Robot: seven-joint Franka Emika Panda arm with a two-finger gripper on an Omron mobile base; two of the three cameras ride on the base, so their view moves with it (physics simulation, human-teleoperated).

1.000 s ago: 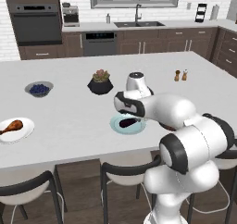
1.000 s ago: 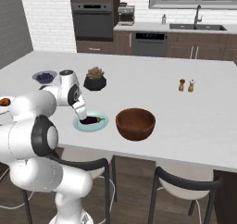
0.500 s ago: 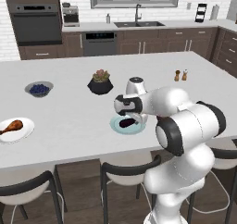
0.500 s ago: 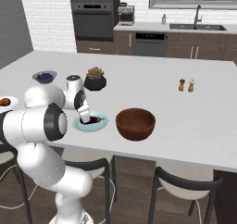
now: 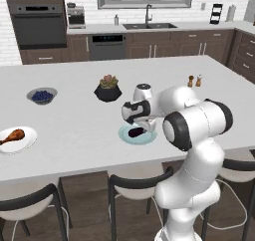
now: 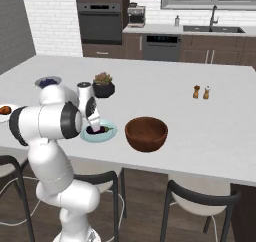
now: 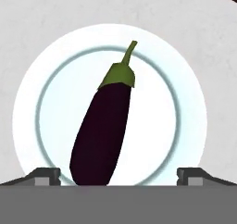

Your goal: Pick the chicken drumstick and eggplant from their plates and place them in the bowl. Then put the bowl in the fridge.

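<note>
Here I hang my gripper (image 7: 118, 174) spread wide and empty right above the eggplant (image 7: 102, 131), which lies slantwise on the pale blue plate (image 7: 28, 107), so my fingertips can straddle it, with the wooden bowl (image 6: 146, 133) just beside that plate and nothing between them.

- One eggplant (image 7: 104, 126), dark purple
- One chicken drumstick (image 5: 12, 135)
- Two plates: a pale blue plate (image 5: 124, 136) and a white plate (image 5: 26, 141)
- One wooden bowl (image 6: 146, 133)
- One small bowl of blueberries (image 5: 42, 95)
- One black plant pot (image 5: 108, 91)
- Two shakers (image 5: 194, 80)
</note>
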